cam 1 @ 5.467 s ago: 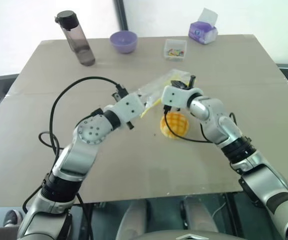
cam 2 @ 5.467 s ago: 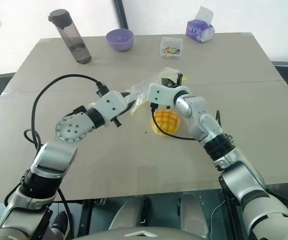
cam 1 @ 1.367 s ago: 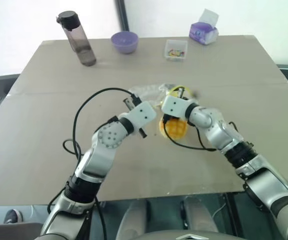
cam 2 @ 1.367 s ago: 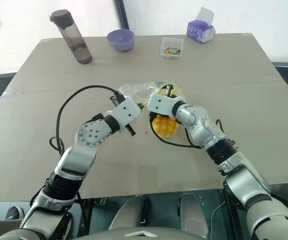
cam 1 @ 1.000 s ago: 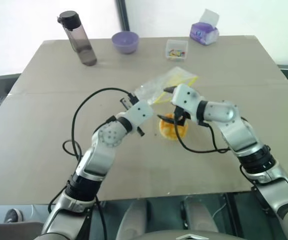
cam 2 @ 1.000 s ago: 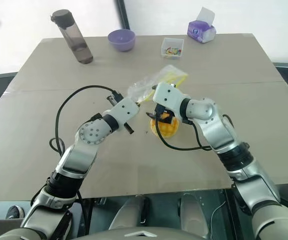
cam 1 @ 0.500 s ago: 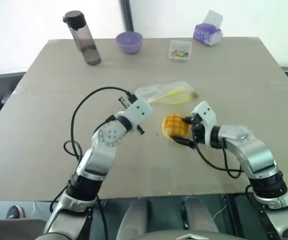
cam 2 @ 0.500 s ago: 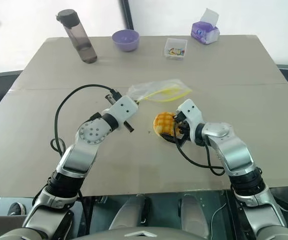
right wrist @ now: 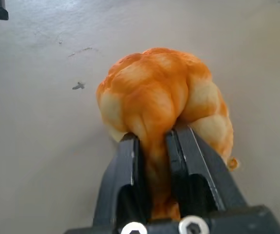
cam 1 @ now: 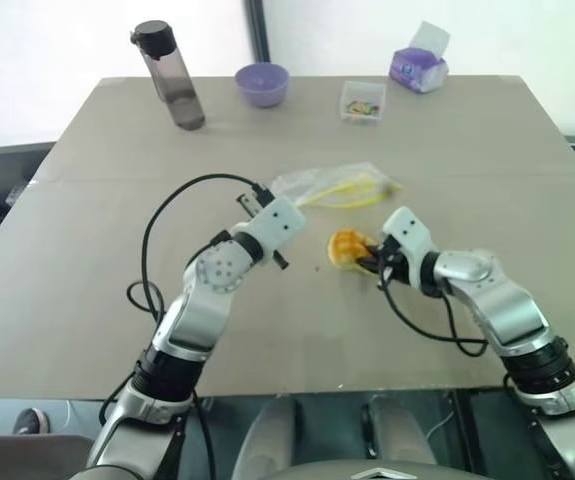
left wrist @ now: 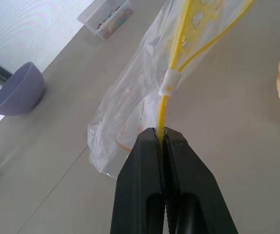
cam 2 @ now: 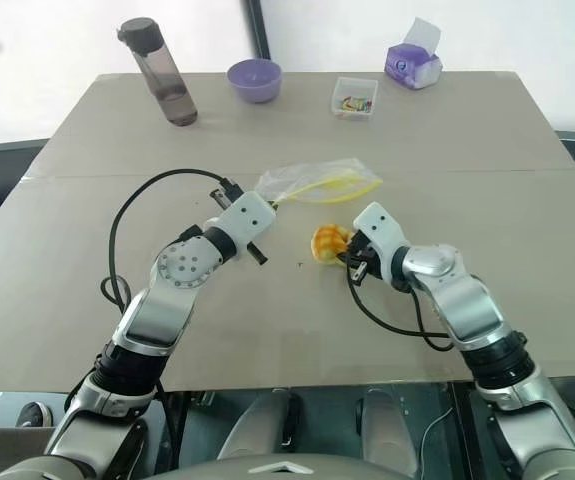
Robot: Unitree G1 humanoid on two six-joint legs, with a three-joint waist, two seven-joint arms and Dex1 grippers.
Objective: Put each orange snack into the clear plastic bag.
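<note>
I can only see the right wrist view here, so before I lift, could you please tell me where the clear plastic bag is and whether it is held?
Observer: The clear plastic bag lies on the table just beyond the orange snack, and the left gripper is shut on its yellow seal strip.
Operator: Thank you. Is the mouth of the bag open?
Observer: Partly; in the left wrist view the two yellow strips spread apart past the white slider.
Operator: And what else stands on the table?
Observer: Along the far edge are a dark bottle, a purple bowl, a small clear tub and a tissue box.
</note>
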